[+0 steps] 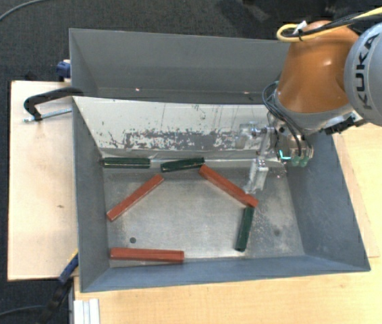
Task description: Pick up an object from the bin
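My gripper [256, 179] hangs low over the right part of the bin floor, under the orange wrist cover. Its tip is just above the right end of a red-brown stick [226, 184] that lies slanted down to the right. A dark green stick [244, 229] lies nearly upright just below that end. Nothing can be seen held in the gripper.
Another dark green stick [182, 165] and a third [127, 162] lie along the back wall. A red-brown stick [135, 198] lies slanted at the left, and one more [147, 254] lies flat along the front wall. The arm fills the bin's upper right corner.
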Motion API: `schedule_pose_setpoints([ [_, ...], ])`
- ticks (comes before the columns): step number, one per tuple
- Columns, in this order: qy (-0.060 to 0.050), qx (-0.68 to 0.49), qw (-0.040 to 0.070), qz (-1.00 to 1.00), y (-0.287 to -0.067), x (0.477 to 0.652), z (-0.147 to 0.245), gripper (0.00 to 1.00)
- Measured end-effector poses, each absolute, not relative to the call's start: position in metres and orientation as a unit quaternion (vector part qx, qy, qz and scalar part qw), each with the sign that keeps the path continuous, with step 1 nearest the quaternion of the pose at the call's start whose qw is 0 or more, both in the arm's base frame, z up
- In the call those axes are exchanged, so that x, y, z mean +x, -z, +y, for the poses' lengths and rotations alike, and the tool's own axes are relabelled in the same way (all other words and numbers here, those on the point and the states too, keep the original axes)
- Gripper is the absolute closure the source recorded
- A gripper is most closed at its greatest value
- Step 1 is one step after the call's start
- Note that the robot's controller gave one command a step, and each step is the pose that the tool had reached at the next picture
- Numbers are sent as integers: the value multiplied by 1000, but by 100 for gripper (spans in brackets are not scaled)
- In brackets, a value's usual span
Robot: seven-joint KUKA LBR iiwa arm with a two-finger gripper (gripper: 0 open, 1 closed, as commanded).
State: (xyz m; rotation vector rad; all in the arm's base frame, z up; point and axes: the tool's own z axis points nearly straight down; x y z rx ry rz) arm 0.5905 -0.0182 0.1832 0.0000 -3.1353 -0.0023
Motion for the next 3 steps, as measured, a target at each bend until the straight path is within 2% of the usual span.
schedule_pose_setpoints([
  [1, 1, -83, 4, -997, -80, 573, -27, 0],
  [2, 1, -82, 0, -997, -84, 575, -27, 100],
  [3, -1, 71, -7, -997, -282, 553, -44, 100],
])
